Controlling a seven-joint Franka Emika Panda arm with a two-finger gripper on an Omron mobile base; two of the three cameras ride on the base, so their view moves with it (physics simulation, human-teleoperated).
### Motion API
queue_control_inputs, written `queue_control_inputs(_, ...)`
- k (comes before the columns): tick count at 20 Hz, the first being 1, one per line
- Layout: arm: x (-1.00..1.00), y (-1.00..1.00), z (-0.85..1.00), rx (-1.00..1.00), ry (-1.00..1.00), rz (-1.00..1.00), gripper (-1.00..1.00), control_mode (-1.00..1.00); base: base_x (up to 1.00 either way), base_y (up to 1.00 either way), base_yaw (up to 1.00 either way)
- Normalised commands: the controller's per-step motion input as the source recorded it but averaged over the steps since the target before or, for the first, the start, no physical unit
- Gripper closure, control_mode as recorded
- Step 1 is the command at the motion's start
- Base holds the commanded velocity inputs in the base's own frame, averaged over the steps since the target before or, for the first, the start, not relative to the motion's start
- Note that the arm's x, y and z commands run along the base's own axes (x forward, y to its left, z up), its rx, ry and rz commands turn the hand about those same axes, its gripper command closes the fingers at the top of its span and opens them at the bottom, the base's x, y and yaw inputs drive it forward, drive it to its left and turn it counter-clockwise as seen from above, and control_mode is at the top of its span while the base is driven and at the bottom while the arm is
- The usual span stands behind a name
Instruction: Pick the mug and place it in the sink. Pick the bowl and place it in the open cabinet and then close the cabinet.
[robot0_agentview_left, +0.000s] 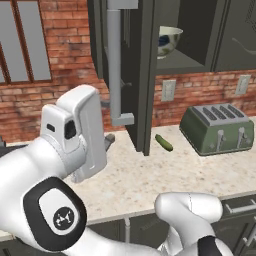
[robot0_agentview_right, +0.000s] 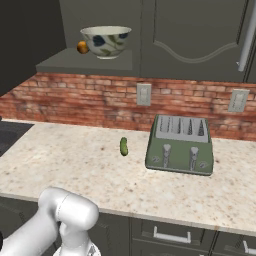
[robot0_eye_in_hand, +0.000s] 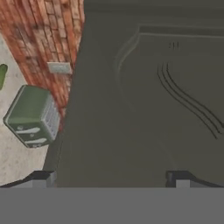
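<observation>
The cabinet (robot0_agentview_left: 172, 30) is the landmark: a dark grey-green wall unit above the brick backsplash, its door (robot0_agentview_left: 137, 75) swung open toward the room, with a long silver bar handle (robot0_agentview_left: 115, 62) running down the door's outer face. The speckled bench (robot0_agentview_right: 75, 170) lies below the cabinet and runs along the brick wall. The white arm (robot0_agentview_left: 70, 165) rises in front of the bench, below and left of the open door. A green toaster (robot0_agentview_right: 181, 144) stands on the bench, below the cabinet and off to its right. The bowl (robot0_agentview_right: 106, 41) sits upright on the cabinet's shelf, pale with a leafy pattern on its side. A small orange ball (robot0_agentview_right: 82, 47) rests on the same shelf, touching or just beside the bowl's left side. A small green pickle (robot0_agentview_right: 124, 146) lies on the bench under the cabinet, left of the toaster. The claw (robot0_eye_in_hand: 111, 177) faces a moulded cabinet door panel, its tips spread wide with nothing between them.
</observation>
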Motion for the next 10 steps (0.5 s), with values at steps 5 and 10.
queue_control_inputs(5,0.14,-0.39,0.03,0.0,0.0,-0.07,-1.0,-1.0,0.0,0.0,0.0)
queue_control_inputs(10,0.15,-0.49,0.04,0.0,0.0,-0.05,-1.0,-1.0,0.0,0.0,0.0)
